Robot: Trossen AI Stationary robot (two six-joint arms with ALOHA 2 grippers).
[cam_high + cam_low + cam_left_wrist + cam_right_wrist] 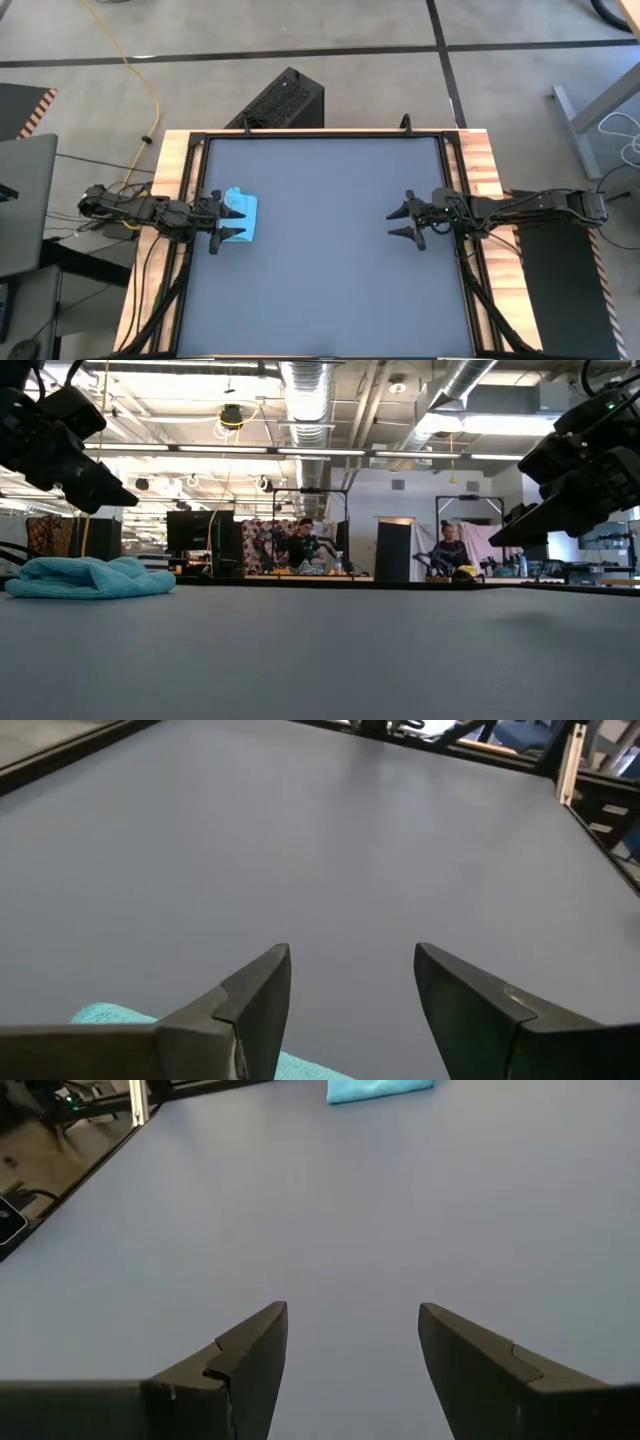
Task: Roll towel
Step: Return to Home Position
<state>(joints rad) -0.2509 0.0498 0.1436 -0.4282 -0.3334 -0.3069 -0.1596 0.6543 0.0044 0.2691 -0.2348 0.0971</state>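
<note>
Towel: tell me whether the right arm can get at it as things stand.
Doubtful. Bare table lies between, nothing blocks, but the towel sits far left by the open left gripper; the open right gripper hangs near the right edge.

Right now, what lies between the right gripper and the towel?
Only bare tabletop, seen in the high view, separates the right gripper and the towel.

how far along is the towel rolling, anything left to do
Looks nearly done. The towel lies gathered into a small lumpy bundle at the left side of the table. Nothing is in hand: the left claw hangs open above it, clear of the cloth, and the right claw is open and empty over the right side. Likely left: only parking both arms.
</note>
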